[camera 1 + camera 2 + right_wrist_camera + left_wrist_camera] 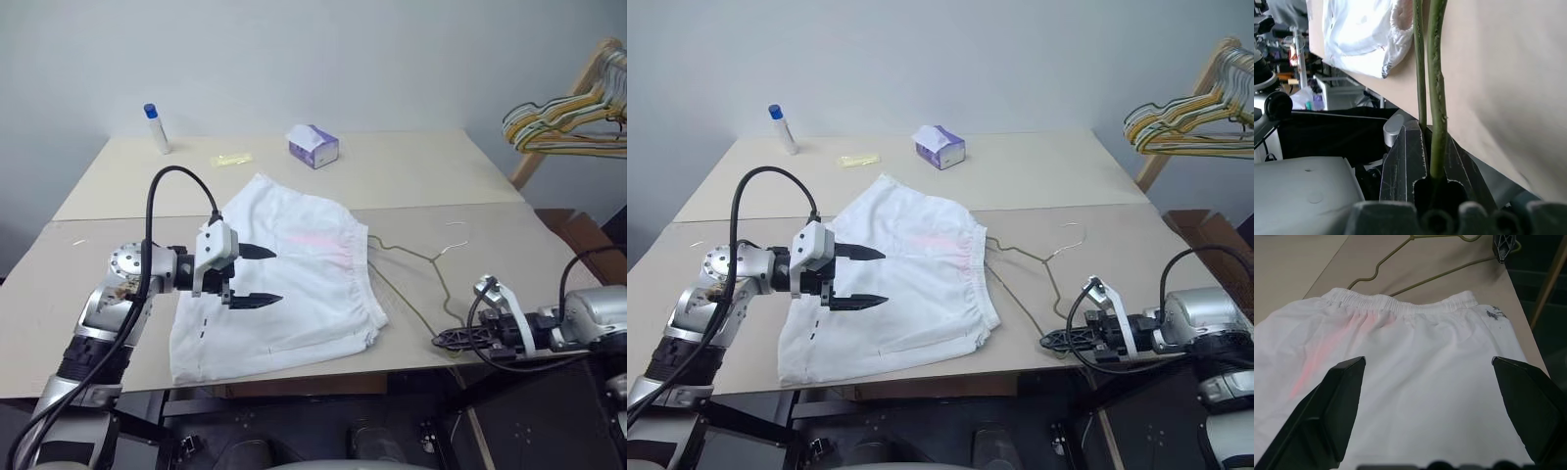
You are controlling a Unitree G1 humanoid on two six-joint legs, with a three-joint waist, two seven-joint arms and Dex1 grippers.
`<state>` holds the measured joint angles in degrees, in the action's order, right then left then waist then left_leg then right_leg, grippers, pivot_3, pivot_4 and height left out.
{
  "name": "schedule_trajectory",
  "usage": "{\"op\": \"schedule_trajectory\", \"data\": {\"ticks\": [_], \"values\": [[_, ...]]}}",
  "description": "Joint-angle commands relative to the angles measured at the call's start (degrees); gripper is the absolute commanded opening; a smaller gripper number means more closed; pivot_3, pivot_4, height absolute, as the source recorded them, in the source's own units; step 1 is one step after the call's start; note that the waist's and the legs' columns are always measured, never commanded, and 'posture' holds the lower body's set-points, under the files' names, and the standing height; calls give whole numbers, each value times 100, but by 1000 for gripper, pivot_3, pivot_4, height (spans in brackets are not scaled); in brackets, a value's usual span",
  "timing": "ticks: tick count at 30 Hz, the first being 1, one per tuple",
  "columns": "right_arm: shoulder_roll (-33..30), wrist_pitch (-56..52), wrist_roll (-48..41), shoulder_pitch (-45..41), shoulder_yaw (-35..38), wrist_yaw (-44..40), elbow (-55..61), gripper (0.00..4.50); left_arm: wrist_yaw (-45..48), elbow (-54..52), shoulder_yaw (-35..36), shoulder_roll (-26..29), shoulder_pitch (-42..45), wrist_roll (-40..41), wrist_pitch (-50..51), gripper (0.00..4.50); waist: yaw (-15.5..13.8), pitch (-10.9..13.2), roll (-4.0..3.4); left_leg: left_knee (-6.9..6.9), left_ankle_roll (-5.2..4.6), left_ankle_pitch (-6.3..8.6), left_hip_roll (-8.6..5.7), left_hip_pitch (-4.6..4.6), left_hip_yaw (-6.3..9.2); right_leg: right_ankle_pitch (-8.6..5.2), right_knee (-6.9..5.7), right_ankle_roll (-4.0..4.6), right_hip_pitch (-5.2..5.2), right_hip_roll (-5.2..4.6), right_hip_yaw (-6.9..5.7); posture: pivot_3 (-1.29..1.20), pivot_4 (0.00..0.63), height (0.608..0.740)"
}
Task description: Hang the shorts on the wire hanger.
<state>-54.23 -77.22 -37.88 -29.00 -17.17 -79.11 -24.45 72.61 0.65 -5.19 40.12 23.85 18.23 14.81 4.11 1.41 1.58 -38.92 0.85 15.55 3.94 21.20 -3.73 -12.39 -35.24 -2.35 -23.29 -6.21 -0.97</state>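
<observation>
Left claw (261, 275) hung wide open over the shorts (294, 284) on the table (490, 235), right claw (443, 340) was clamped on the wire hanger (431, 259).

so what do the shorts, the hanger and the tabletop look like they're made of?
Shorts: thin white woven cloth, matte; it wrinkles softly and gathers at the elastic waistband.
Wire hanger: thin bent wire, olive-green, probably painted or coated metal; the right wrist view shows a slightly rough coat.
Table: flat beige board, matte, likely laminate or painted wood; can't tell which.
</observation>
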Motion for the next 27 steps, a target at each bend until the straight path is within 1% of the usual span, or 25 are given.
{"op": "schedule_trajectory", "data": {"ticks": [1, 8, 14, 18, 21, 25, 27], "values": [[112, 255, 257, -481, -154, -276, -325, 0, -70, -180, 27, -10, -5, 3, -113, 4480, -8, 0, -1, 0, 0, 0, 0, 0, 0, 0, 0, 0, 0, 0, 0, -44, 0, 740], [560, 836, 1074, -1350, -867, -844, -1469, 0, -224, -269, -11, -46, -81, -46, -138, 4480, -32, 0, -1, -1, 0, 0, -1, 3, 0, 1, 0, 0, -1, 0, -1, -14, 0, 740], [930, 1422, 1694, -2006, -1078, -1318, -2573, 0, -365, -394, 38, -32, -214, -33, -139, 4480, -62, 0, -4, -3, 1, -1, -1, 3, 1, 2, -5, 0, -1, 0, -1, 5, 0, 740], [1254, 1784, 2046, -2375, -979, -1324, -3296, 0, -432, -480, 47, -46, -262, 7, -115, 4480, -60, -1, -6, -2, 1, -1, -1, 2, 0, 2, -8, 0, -2, 0, -1, 5, 0, 740], [1456, 2000, 2197, -2591, -751, -1186, -3730, 0, -467, -482, 22, -71, -238, 5, -110, 4480, -64, -2, -6, -3, 2, -1, -1, 2, 1, 2, -10, 0, -2, 0, -1, 8, 0, 740], [1583, 2188, 2352, -2679, -548, -1264, -3874, 0, -489, -471, 5, -92, -228, -5, -114, 4480, -82, -2, -9, -3, 2, -1, -1, 2, 0, 2, -11, 0, -2, 0, -2, 7, 0, 740], [1623, 2253, 2361, -2727, -301, -1087, -3951, 0, -487, -485, 5, -98, -239, 2, -112, 4480, -88, -2, -10, -3, 2, -1, -1, 2, 1, 2, -12, 0, -2, 0, -1, 4, 0, 740]]}}
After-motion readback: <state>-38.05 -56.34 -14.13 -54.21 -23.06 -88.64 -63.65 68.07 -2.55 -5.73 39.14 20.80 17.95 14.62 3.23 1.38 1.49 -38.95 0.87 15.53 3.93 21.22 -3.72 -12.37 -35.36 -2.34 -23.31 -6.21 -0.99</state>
